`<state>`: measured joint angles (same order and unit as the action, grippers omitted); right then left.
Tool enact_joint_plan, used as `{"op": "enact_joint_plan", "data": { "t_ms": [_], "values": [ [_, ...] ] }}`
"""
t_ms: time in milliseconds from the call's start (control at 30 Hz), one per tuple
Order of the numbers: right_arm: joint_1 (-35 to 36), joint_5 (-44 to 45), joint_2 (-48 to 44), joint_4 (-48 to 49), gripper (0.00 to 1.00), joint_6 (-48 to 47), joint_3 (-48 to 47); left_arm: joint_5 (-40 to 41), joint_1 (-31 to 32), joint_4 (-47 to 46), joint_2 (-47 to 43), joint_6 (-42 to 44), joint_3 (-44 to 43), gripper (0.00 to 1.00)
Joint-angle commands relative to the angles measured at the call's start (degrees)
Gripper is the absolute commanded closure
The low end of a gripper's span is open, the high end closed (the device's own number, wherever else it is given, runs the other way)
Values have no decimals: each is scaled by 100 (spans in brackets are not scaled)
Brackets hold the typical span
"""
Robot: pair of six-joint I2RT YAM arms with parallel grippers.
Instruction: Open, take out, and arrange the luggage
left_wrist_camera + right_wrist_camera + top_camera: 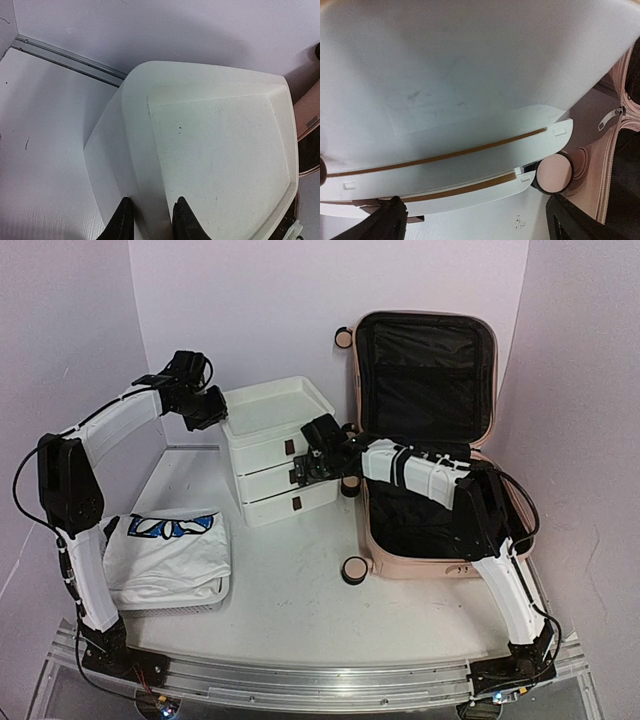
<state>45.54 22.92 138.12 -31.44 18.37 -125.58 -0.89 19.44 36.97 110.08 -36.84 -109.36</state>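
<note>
At the right of the bench [300,600] the open luggage [425,370] lies, long axis front to back, just right of the right claw [480,225], spread wide at the drawers [280,455], so that arm is nearer; the left claw [152,222], narrowly parted, grips the rim at their left corner.

**Bystanders on the desk**

White three-drawer unit [278,455] stands mid-desk [300,590], with a shallow tray top and a brown tab on each drawer front. Near left: white mesh basket [185,602] holding a folded white garment [165,550] with blue print. Pale lilac backdrop [250,310] behind.
</note>
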Motion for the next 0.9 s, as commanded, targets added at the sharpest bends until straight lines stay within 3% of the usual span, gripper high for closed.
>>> {"op": "enact_joint_plan", "data": {
  "t_ms": [0, 233, 500, 867],
  "values": [
    [-146, 195, 199, 839, 2, -513, -343, -2134, 453, 227, -152, 332, 231, 77],
    [-420, -167, 51, 841, 2, -358, -52, -2221, 447, 127, -276, 586, 337, 65],
    [-398, -760, -347, 975, 2, 156, 361, -2096, 348, 92, -719, 1147, 427, 35],
    [-163, -931, -985, 922, 2, -318, 1471, -1817, -98, 83, -1947, 2122, 720, 18]
  ]
}}
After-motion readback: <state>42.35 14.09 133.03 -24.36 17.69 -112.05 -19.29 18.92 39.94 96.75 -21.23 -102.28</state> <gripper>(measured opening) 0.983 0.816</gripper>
